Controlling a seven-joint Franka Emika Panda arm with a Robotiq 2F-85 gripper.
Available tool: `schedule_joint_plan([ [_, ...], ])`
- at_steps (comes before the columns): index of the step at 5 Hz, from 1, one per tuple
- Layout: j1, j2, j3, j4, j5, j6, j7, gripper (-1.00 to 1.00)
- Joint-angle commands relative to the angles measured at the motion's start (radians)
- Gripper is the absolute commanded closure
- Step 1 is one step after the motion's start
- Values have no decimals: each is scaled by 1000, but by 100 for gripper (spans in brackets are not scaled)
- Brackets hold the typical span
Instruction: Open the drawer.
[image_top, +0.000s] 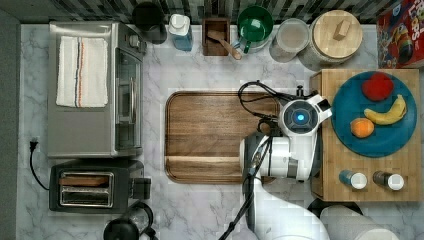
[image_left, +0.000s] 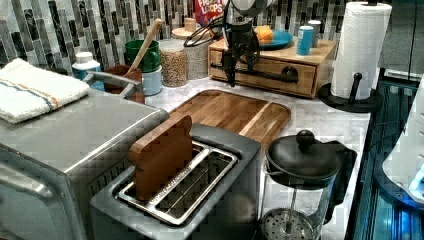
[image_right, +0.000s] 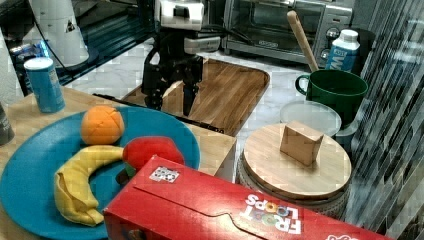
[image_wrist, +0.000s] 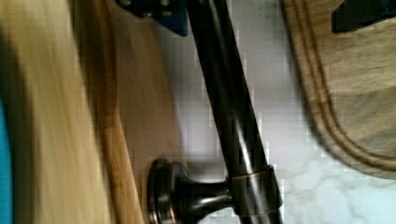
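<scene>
A: Where is the drawer (image_left: 260, 70) found?

B: It is set in the front of the light wooden box at the back of the counter (image_left: 320, 117) in the left view, beneath the blue plate (image_right: 30, 165) of fruit. Its black bar handle (image_left: 260, 75) is run along the whole front, and the drawer appears to be shut flush.

A: And how is the tool (image_right: 172, 102) placed?

B: It is hung over the handle, near the end at the left view's left. In the right view its two fingers are seen spread apart, pointing down. In the wrist view the handle is seen passing between them, one finger on the box side, the other over the brown tray (image_top: 215, 135). Nothing is gripped yet, as far as can be judged.

A: What should be minded for the step in hand?

B: The fingers should be closed squarely on the bar, clear of its post. The pull should then be kept straight out, towards the tray and level with the counter. An off-centre grip may let the drawer be skewed and jammed, so a slow, even pull is advised.
</scene>
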Motion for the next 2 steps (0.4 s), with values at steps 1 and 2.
schedule_joint_plan([
  [1,168,-63,123,-140,4,140,133,-100],
  [2,186,-27,122,-132,-30,179,180,-100],
])
